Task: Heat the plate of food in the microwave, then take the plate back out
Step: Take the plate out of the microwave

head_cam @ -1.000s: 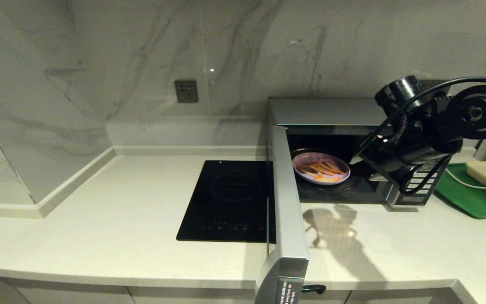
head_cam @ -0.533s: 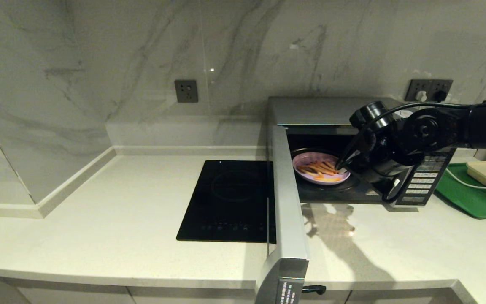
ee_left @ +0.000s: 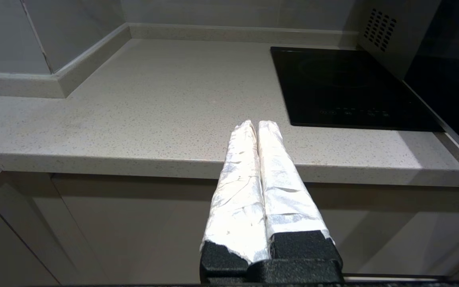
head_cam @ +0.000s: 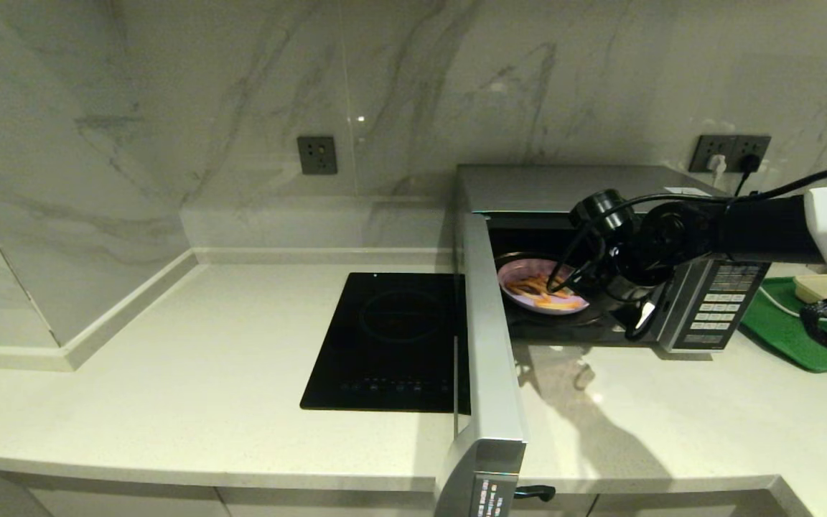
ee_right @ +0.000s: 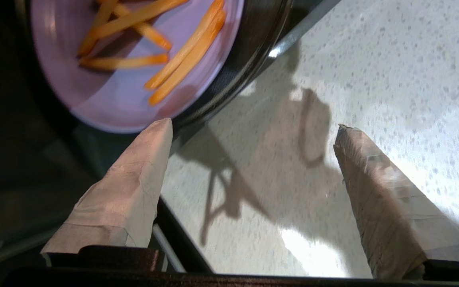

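One plate of food (head_cam: 543,289) sits inside the open microwave (head_cam: 564,188). Right end effector (ee_right: 253,131) spread wide, empty, at its near rim; left end effector (ee_left: 258,126) closed, parked. Plate likely light, rigid, slick: pinch the rim, keep level.

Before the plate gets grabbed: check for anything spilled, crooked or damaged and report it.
Nothing stands out. The plate sits flat inside the microwave, door swung wide, fries all on it. The right gripper, open, hangs by the plate's rim. No spills on the counter.
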Controlling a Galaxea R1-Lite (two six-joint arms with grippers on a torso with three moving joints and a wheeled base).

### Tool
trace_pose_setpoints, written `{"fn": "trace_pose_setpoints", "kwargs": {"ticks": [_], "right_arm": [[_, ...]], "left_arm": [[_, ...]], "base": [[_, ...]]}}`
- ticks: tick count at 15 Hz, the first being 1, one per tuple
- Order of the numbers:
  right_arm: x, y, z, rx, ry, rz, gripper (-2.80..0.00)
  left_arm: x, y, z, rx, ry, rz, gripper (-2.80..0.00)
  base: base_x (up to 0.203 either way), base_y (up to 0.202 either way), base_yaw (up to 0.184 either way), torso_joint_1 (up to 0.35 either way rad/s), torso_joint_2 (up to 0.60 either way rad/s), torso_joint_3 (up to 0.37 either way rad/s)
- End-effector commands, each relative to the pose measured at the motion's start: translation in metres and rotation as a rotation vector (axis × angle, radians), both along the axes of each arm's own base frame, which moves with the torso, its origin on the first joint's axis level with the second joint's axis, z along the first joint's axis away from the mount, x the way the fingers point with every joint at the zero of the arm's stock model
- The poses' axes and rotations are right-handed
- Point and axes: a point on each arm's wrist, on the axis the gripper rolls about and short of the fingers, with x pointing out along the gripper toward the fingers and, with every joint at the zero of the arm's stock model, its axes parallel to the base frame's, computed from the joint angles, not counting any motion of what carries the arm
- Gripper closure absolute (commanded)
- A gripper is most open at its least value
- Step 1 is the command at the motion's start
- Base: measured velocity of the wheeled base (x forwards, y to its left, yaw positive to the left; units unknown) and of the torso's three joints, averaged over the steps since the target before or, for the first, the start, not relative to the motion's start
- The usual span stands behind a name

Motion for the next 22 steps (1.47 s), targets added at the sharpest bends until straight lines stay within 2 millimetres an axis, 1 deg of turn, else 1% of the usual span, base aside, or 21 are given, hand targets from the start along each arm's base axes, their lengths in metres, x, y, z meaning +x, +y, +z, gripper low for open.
{"fn": "trace_pose_setpoints", "kwargs": {"ticks": [1,3,5,8,13,19,22], "right_arm": [[0.014,-0.002,-0.021,-0.015,0.029,-0.023,-2.80],[0.020,-0.004,-0.026,-0.035,0.025,-0.043,-2.80],[0.023,-0.007,-0.026,-0.037,0.021,-0.049,-2.80],[0.026,-0.011,-0.032,-0.040,0.034,-0.060,-2.80],[0.030,-0.012,-0.047,-0.059,0.060,-0.073,-2.80],[0.033,-0.013,-0.055,-0.061,0.072,-0.077,-2.80],[0.033,-0.014,-0.053,-0.059,0.062,-0.080,-2.80]], "left_arm": [[0.000,0.000,0.000,-0.001,0.000,0.000,0.00],[0.000,0.000,0.000,0.000,0.000,0.002,0.00],[0.000,0.000,0.000,-0.001,0.000,0.000,0.00],[0.000,0.000,0.000,0.000,0.000,0.000,0.00],[0.000,0.000,0.000,-0.001,0.000,0.001,0.00],[0.000,0.000,0.000,0.000,0.000,0.000,0.00],[0.000,0.000,0.000,-0.002,0.000,0.002,0.00]], "base": [[0.000,0.000,0.000,0.000,0.00,0.000],[0.000,0.000,0.000,0.000,0.00,0.000],[0.000,0.000,0.000,0.000,0.00,0.000],[0.000,0.000,0.000,0.000,0.00,0.000],[0.000,0.000,0.000,0.000,0.00,0.000],[0.000,0.000,0.000,0.000,0.00,0.000],[0.000,0.000,0.000,0.000,0.00,0.000]]}}
